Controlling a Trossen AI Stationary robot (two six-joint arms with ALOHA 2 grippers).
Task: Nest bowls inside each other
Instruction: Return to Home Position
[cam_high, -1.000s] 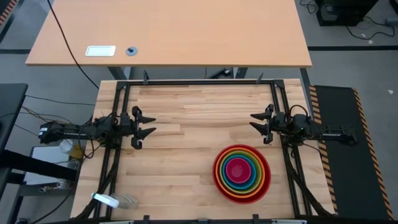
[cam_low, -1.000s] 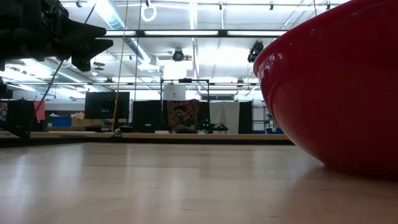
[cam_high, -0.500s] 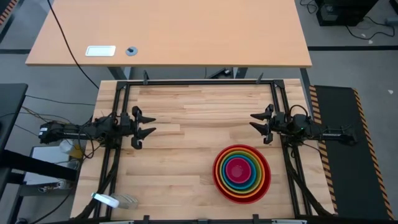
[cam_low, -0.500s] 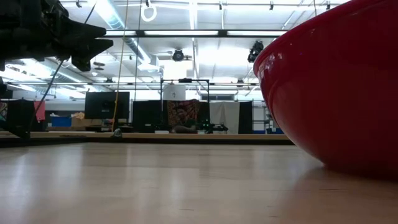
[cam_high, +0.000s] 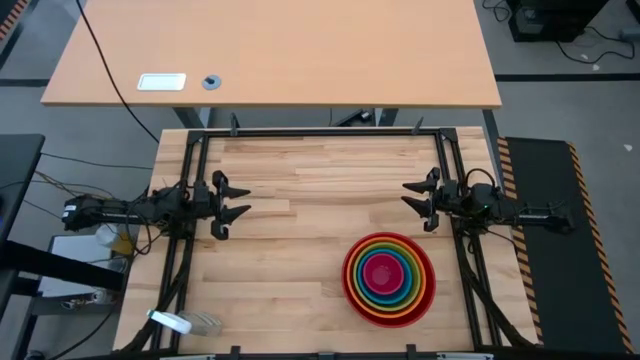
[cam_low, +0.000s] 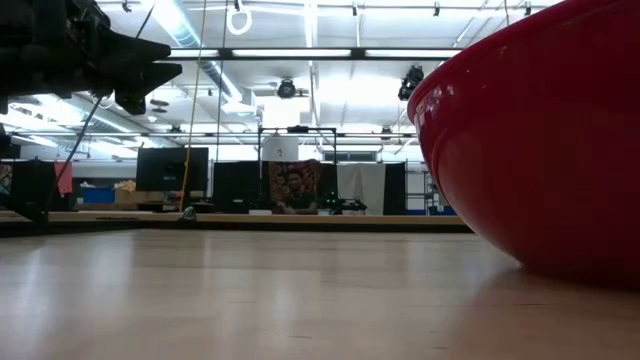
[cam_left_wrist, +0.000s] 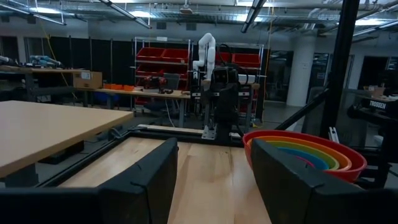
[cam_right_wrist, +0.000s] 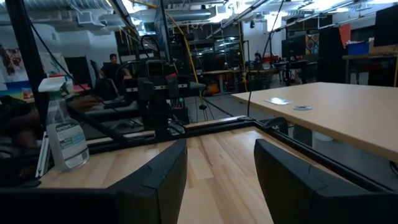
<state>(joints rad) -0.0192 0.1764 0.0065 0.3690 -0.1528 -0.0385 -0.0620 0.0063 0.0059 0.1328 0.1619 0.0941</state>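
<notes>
The bowls (cam_high: 389, 278) sit nested in one stack at the table's near right: red outermost, then orange, lime green and blue, with magenta-pink in the middle. The red bowl (cam_low: 540, 140) rests by its base on the wood. The stack's rims (cam_left_wrist: 305, 152) also show in the left wrist view. My left gripper (cam_high: 243, 201) hovers open at the table's left side, pointing level toward the right. My right gripper (cam_high: 405, 195) hovers open at the right side, pointing toward the left, farther back than the bowls. Neither has anything between its fingers.
A clear spray bottle (cam_high: 170, 321) stands at the near left corner. Black frame rails (cam_high: 320, 131) run along the table's far edge and both sides. A larger desk (cam_high: 280, 50) stands beyond the far edge. Bare wood lies between the two grippers.
</notes>
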